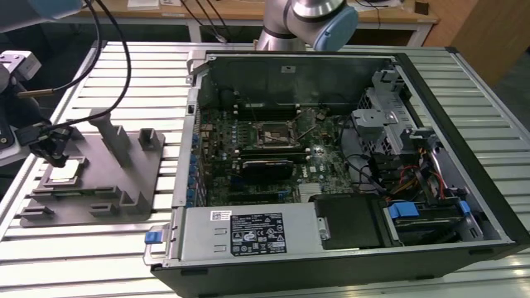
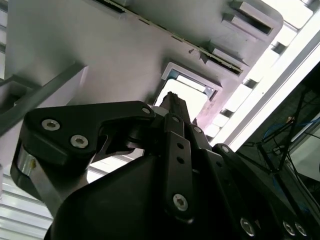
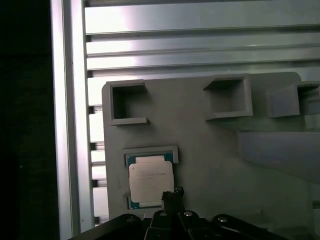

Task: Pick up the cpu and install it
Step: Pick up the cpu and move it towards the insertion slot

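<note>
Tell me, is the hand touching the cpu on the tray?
Cannot tell. In the first wrist view the hand overlaps the edge of the cpu, hiding any gap.

The cpu (image 3: 150, 181), a pale silvery square, lies flat in the grey tray's (image 3: 210, 160) framed pocket.

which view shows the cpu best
The first wrist view: the cpu lies face-up in its grey tray pocket, almost whole. The exterior view shows it small; in the second wrist view the pincer hides part of it.
</note>
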